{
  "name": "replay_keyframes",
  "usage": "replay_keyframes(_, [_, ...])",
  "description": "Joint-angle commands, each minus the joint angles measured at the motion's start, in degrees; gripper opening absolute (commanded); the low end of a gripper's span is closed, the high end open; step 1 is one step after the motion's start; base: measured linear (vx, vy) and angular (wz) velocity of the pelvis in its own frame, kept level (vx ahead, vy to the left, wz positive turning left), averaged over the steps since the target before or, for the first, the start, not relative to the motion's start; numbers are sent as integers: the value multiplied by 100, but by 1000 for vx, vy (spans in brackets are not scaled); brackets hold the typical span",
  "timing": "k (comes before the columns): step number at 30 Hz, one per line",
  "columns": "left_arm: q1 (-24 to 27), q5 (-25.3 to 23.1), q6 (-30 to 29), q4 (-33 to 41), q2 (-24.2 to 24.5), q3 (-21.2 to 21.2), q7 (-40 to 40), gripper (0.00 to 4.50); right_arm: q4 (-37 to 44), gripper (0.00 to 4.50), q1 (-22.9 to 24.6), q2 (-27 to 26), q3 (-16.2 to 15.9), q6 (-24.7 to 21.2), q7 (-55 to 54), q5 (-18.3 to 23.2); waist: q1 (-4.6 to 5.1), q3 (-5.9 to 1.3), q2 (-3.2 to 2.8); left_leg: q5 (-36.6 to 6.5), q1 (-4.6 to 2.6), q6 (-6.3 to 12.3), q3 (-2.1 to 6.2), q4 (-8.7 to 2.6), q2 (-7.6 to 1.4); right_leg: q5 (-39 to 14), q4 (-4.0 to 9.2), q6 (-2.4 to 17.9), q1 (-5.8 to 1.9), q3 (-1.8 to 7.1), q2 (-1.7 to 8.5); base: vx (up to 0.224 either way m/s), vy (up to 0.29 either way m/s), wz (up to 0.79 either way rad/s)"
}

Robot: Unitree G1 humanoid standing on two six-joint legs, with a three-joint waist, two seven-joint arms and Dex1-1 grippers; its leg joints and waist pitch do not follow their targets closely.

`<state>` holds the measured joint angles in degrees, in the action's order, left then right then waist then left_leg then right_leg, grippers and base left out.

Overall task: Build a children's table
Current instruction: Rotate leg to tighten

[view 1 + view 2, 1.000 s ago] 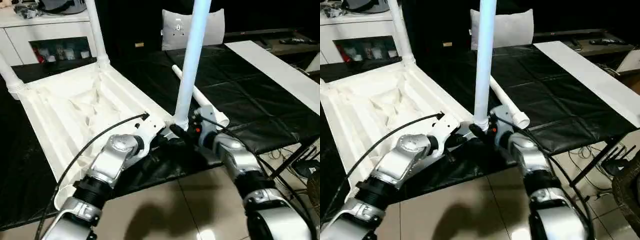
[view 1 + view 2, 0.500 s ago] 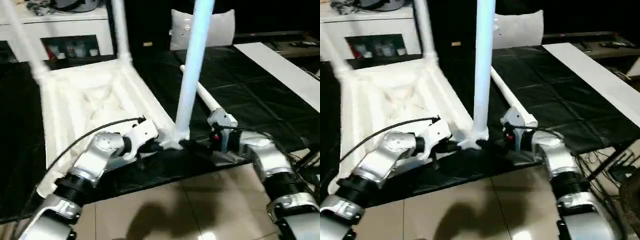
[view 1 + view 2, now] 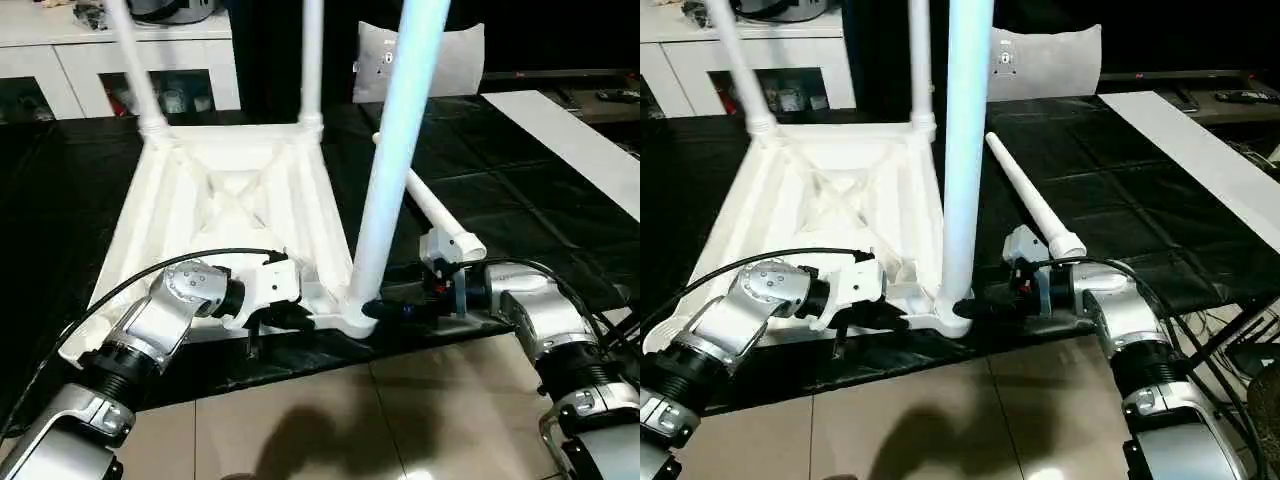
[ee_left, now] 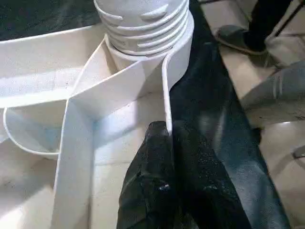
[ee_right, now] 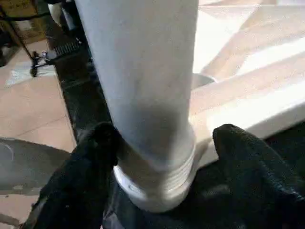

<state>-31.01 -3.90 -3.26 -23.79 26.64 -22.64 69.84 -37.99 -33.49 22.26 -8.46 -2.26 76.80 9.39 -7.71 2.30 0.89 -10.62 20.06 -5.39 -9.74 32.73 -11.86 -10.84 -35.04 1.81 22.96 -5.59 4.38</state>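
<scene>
Where ribbed white tabletop [image 3: 225,195] meets threaded, tapered leg [image 3: 392,170], perhaps loosely.

Smooth white plastic table [image 3: 235,200] on glossy black sheeting [image 3: 480,190].

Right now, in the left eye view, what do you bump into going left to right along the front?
Left gripper → upright white plastic table leg → right gripper → loose white tapered leg lying on the black mat.

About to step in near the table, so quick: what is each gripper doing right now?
Left gripper: shut, fingers pinching the tabletop's rim.
Right gripper: open, fingers either side of the upright leg's base, not clamped.
</scene>
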Motion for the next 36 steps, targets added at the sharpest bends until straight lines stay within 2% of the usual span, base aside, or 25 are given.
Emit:
replay_keyframes(1, [74, -88, 98, 18, -5, -417, 326, 0, 28, 310, -117, -36, -33, 21, 27, 54, 25, -345, -13, -788, 0, 374, -5, -299, -171, -850, 378, 1143, -336, 318, 396, 0, 0, 0])
replay_keyframes(3, [77, -84, 101, 28, -16, -427, 336, 0, 90, 282, -107, -71, -61, -23, 83, 75, 14, -350, -11, -756, -2, 369, -5, -297, -171, -805, 371, 1146, -336, 318, 395, 0, 0, 0])
replay_keyframes(8, [76, -101, 126, -4, -34, -408, 367, 0, 153, 250, -78, -95, -101, -140, 228, 127, -2, -359, -16, -688, 0, 385, -4, -291, -169, -640, 350, 1170, -345, 317, 387, 0, 0, 0])
replay_keyframes(9, [79, -105, 131, -9, -33, -401, 373, 0, 174, 230, -64, -93, -109, -179, 258, 138, -3, -355, -11, -693, 2, 387, -7, -291, -165, -643, 355, 1168, -345, 316, 385, 0, 0, 0])
replay_keyframes(13, [95, -81, 77, -11, -36, -377, 372, 0, 263, 215, 19, -57, -126, -381, 421, 206, -13, -353, -14, -731, -2, 367, -6, -293, -169, -750, 368, 1124, -342, 317, 389, 0, 0, 0])
replay_keyframes(18, [146, 72, -332, 60, -145, -241, 229, 0, 485, 205, 180, -89, -99, -700, 447, 369, -30, -347, -19, -777, -12, 322, -4, -299, -174, -879, 379, 1086, -345, 322, 396, 0, 0, 0])
replay_keyframes(19, [171, 129, -671, 146, -242, -130, 28, 0, 625, 205, 272, -184, -93, -913, 230, 396, -21, -348, -24, -771, -11, 318, -8, -302, -177, -851, 382, 1092, -342, 325, 392, 0, 0, 0])
replay_keyframes(21, [168, 158, -989, 184, -382, 17, -282, 0, 704, 204, 316, -311, -84, -1119, -136, 340, -13, -342, -14, -760, -4, 302, -3, -305, -170, -845, 379, 1095, -344, 320, 385, 0, 0, 0])
replay_keyframes(22, [133, 169, -1230, 171, -525, 168, -617, 0, 674, 204, 307, -462, -49, -1127, -554, 231, -2, -325, -29, -833, -5, 251, 4, -319, -163, -1039, 403, 1061, -336, 318, 392, 0, 0, 0])
replay_keyframes(25, [23, 263, -1926, 161, -946, 567, -1488, 0, 392, 204, 166, -923, 85, -1184, -1857, -92, 61, -287, -2, -1171, -11, 64, 23, -347, -130, -2007, 507, 765, -328, 304, 412, 0, 0, 0])
replay_keyframes(26, [-5, 298, -2107, 167, -1052, 658, -1675, 0, 310, 204, 121, -1032, 112, -1209, -2154, -164, 103, -277, 3, -1198, 15, 12, 29, -357, -120, -2139, 504, 711, -334, 296, 405, 0, 0, 0])
replay_keyframes(27, [-54, 276, -2286, 150, -1219, 760, -2002, 0, 144, 204, 32, -1220, 166, -1245, -2592, -232, 167, -274, 0, -1307, 6, -46, 49, -367, -100, -2489, 554, 567, -338, 269, 408, 0, 0, 0])
replay_keyframes(28, [-78, 246, -2385, 151, -1315, 812, -2186, 0, 75, 203, -10, -1325, 196, -1284, -2827, -260, 260, -265, -5, -1400, 14, -61, 59, -371, -103, -2631, 570, 528, -323, 266, 409, 0, 0, 0])
replay_keyframes(30, [-147, 155, -2420, 83, -1493, 869, -2524, 0, -133, 201, -134, -1525, 284, -1323, -3332, -301, 323, -283, 25, -1432, 8, 8, 65, -358, -78, -2689, 616, 455, -322, 253, 399, 0, 0, 0])
replay_keyframes(32, [-246, 45, -2430, -51, -1726, 993, -3017, 0, -435, 201, -302, -1712, 416, -1247, -3939, -347, 377, -278, 15, -1409, -11, 72, 50, -343, -71, -2598, 622, 511, -278, 264, 386, 0, 0, 0])
replay_keyframes(34, [-283, -12, -2439, -76, -1836, 1042, -3252, 0, -528, 201, -339, -1791, 535, -1129, -4013, -291, 378, -300, 13, -1311, -11, 158, 38, -327, -79, -2351, 603, 576, -278, 277, 386, 0, 0, 0])
replay_keyframes(36, [-292, -26, -2460, -65, -1885, 1066, -3347, 0, -535, 268, -338, -1827, 602, -1115, -4001, -257, 363, -313, 10, -1215, -15, 215, 25, -323, -98, -1977, 565, 691, -280, 293, 377, 0, 0, 0])
